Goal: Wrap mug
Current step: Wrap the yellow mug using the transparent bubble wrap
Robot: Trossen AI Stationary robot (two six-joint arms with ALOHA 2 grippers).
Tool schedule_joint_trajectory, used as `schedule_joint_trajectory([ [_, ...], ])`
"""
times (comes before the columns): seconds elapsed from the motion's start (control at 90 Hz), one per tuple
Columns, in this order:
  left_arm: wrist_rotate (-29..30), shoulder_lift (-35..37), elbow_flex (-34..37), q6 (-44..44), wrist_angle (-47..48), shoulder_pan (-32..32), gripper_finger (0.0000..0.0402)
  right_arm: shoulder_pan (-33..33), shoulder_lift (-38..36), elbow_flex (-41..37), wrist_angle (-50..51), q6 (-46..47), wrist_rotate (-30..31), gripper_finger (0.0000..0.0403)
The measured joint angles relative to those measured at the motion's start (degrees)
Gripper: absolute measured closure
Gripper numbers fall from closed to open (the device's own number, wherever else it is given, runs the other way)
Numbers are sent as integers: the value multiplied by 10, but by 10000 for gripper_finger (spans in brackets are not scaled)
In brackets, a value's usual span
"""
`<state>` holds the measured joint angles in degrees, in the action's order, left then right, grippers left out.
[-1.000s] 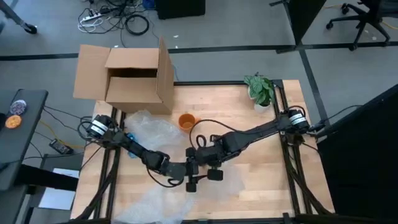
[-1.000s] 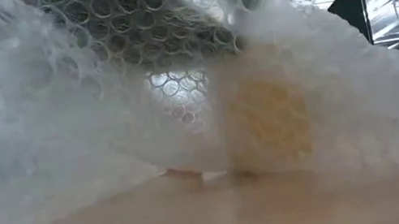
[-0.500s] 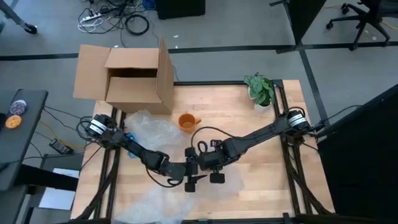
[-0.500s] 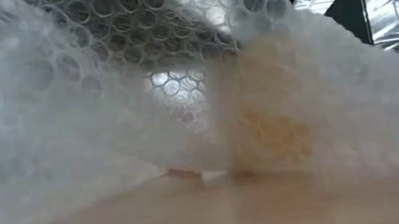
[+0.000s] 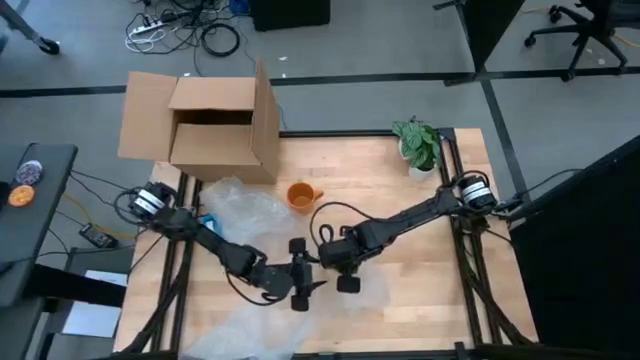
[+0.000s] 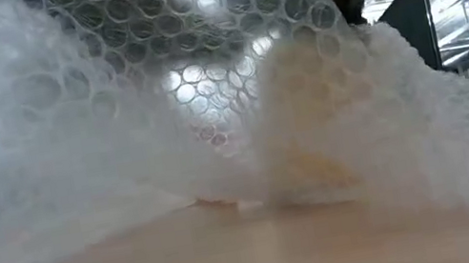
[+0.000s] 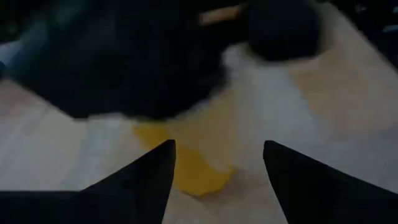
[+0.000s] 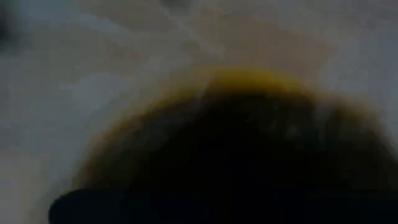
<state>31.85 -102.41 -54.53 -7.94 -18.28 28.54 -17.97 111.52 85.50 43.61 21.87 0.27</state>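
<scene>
- Since the earlier frames the left gripper [image 5: 303, 283] has drawn back toward the table's left and front, the right gripper [image 5: 338, 262] has slid slightly toward it, and the wrap in the low view has sunk a little on the right.
- High view: both grippers meet near the table's middle front over the bubble wrap [image 5: 245, 215]. An orange mug [image 5: 299, 195] stands apart behind them, unwrapped, near the box [image 5: 215, 125]; a plant [image 5: 420, 145] sits at the far right corner.
- Low view: the wrap [image 6: 117, 123] tents up, a yellowish shape [image 6: 315, 151] showing through it, probably lifted to fold over.
- Left wrist view: the fingers [image 7: 140, 183] stand apart, holding nothing, a yellow patch [image 7: 186, 168] between them on the table.
- Right wrist view: a dark, yellow-rimmed shape fills it; whether that gripper grasps, I cannot tell.
</scene>
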Motion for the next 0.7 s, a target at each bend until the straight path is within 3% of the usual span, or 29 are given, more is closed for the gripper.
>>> schedule_joint_trajectory([
  [0.422, -10, -12, 0, -3, -16, -9, 172, -37, -1, 185, 178, 0, 0, 403],
  [0.7, -10, -12, -1, -14, -16, -9, 172, -70, -1, 171, 155, 5, 2, 403],
])
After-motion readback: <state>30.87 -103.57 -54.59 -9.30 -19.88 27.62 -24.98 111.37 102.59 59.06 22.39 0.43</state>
